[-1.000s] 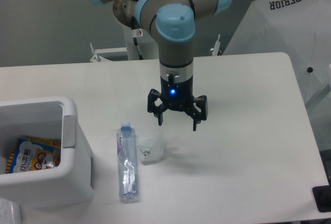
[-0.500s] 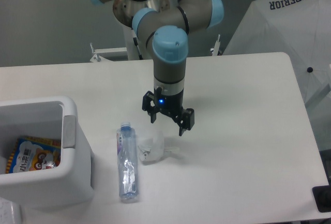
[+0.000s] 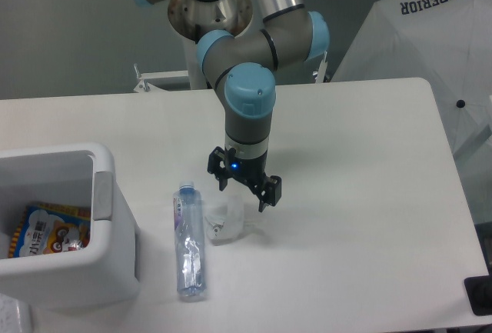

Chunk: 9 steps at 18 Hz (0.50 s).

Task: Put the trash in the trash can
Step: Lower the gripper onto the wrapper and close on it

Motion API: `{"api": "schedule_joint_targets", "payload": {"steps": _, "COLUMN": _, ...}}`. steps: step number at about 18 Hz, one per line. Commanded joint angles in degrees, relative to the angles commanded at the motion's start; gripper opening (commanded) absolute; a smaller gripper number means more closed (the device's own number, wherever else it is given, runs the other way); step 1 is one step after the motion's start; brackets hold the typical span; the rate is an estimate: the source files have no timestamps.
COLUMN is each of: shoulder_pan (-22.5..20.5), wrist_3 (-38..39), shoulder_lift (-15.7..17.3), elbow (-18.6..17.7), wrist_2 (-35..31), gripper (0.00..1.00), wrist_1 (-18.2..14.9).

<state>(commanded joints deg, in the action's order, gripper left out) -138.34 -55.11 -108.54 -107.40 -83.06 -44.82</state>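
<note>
A clear plastic bottle [image 3: 189, 248] with a pale blue cap lies flat on the white table, cap end toward my base. Just right of it sits a small crumpled clear wrapper [image 3: 226, 221]. My gripper [image 3: 241, 195] hangs open directly above the wrapper's upper edge, its two black fingers spread either side, nothing between them. The white boxy trash can [image 3: 115, 229] stands at the left front, with a colourful packet [image 3: 48, 229] lying inside it.
The table's front edge runs close below the bottle. A white umbrella-like fabric [image 3: 430, 33] fills the right background. The arm's base and a metal bracket [image 3: 157, 79] stand behind the table. A dark object [image 3: 480, 296] sits at the lower right corner.
The gripper has moved left and down toward the wrapper and turned its wrist. Bottle, wrapper and can have stayed put.
</note>
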Motion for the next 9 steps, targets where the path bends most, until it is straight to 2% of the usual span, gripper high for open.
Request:
{"api": "schedule_joint_targets", "payload": {"steps": 6, "shoulder_pan": 0.0, "wrist_3": 0.09, "shoulder_lift": -0.09, "elbow": 0.09, "wrist_2": 0.0, "gripper": 0.72, "wrist_1": 0.09}}
{"api": "schedule_joint_targets", "payload": {"steps": 9, "shoulder_pan": 0.0, "wrist_3": 0.18, "shoulder_lift": -0.09, "elbow": 0.0, "wrist_2": 0.0, "gripper": 0.64, "wrist_1": 0.0}}
